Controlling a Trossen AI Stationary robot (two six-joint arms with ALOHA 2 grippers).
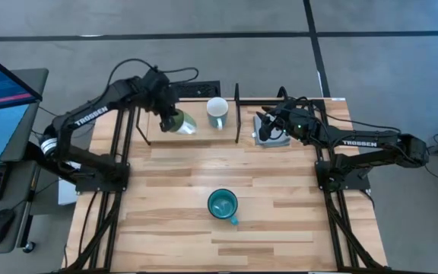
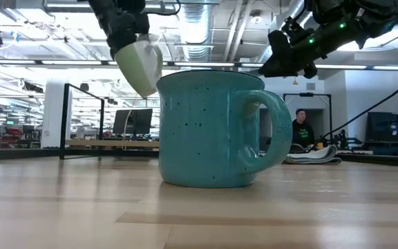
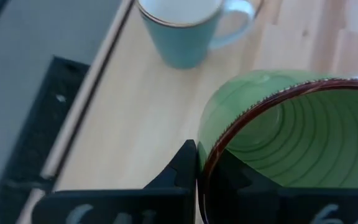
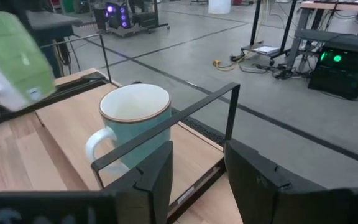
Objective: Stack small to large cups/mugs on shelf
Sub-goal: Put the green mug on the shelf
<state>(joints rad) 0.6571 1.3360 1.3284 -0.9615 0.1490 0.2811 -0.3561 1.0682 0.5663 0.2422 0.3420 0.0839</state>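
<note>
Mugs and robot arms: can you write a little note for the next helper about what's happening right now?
Left pincer: shut on the green mug's rim, holding it tilted above the shelf.
Right pincer: open, empty, hanging off the shelf's right end, facing the white mug.
White mug: upright on the shelf, near the right end.
Teal mug: upright on the table in front of the shelf, untouched.
Done: nothing stacked yet.
Left: stack the mugs by size on the shelf.
</note>
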